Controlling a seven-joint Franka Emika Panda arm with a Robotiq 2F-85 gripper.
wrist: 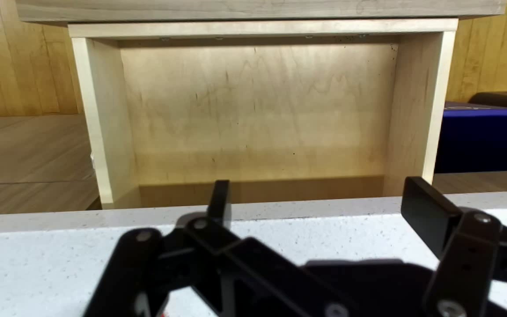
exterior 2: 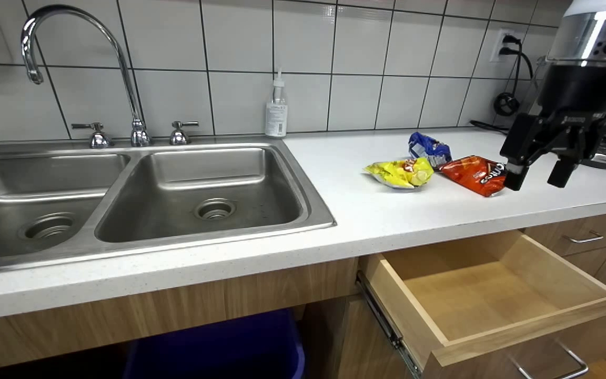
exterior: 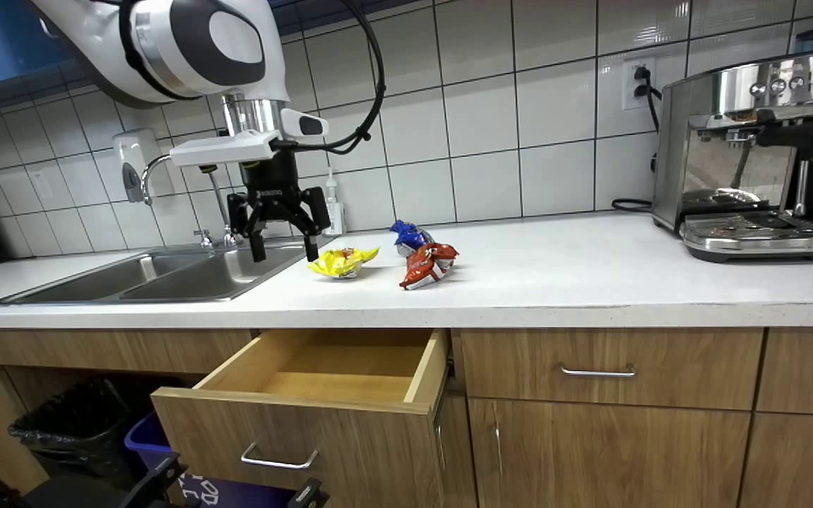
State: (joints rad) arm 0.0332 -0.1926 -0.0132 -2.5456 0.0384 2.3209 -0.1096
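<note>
While the black gripper (exterior: 284, 248) hangs pointing down above the near part of the white counter (exterior: 576, 271), its two fingers (wrist: 431, 215) stand spread wide, with a broad gap between the tips. Just beyond it, toward the far side, three crinkled snack bags lie clustered on the counter: the yellow snack bag (exterior 2: 402, 172) on the left, the red snack bag (exterior 2: 474, 175) on the right and the blue snack bag (exterior 2: 430, 149) farther back. The fingers look apart from all three; whether the bags touch one another is hard to tell. Below and nearer, a wooden drawer (exterior 2: 497, 295) is pulled out from under the counter edge, its pale inside facing up and a metal handle (exterior: 279, 463) on its front. To the left, a two-basin steel sink (exterior 2: 208, 171) is set into the counter, with a curved faucet (exterior 2: 139, 136) at its far side and a clear pump bottle (exterior 2: 276, 117) by its far right corner. A blue bin (exterior 2: 219, 342) stands under the counter, left of the drawer, and a black-lined bin (exterior: 82, 430) farther left. Well to the right, a silver espresso machine (exterior: 735, 166) stands before the tiled wall (exterior: 477, 141).
</note>
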